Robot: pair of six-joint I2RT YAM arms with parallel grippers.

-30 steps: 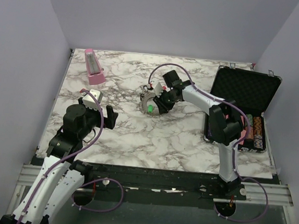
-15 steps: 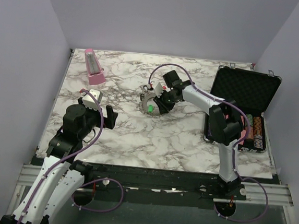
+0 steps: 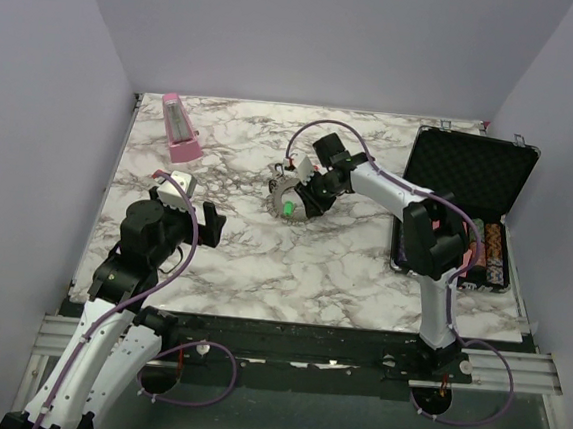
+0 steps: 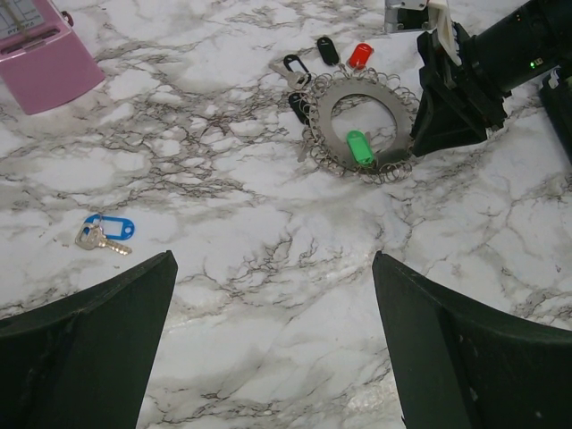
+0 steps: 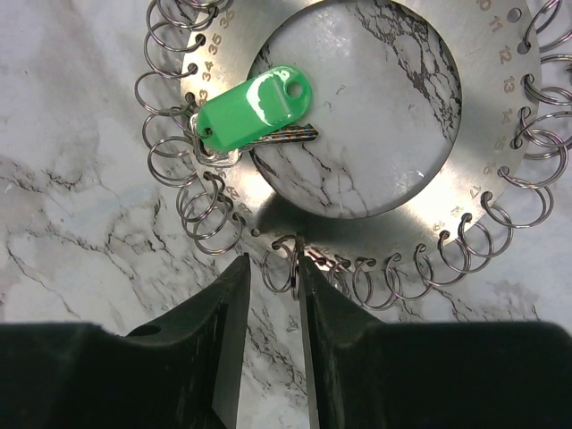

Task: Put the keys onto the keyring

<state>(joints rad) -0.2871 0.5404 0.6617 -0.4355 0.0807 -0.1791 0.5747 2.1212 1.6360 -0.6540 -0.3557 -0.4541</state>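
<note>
While one keyring [image 5: 487, 152] holds one green key [image 5: 250, 107], one blue [image 4: 107, 230] lies apart.

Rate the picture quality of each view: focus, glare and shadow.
Top external: soft, even light, no glare; the green-headed metal key is only a speck. Left wrist: white marble tabletop sharp, its own dark fingers blurred in front. Right wrist: flat grey wire-looped metal ring crisp, white glare on the key's green plastic head, a dark shadow across the ring's lower part.
</note>
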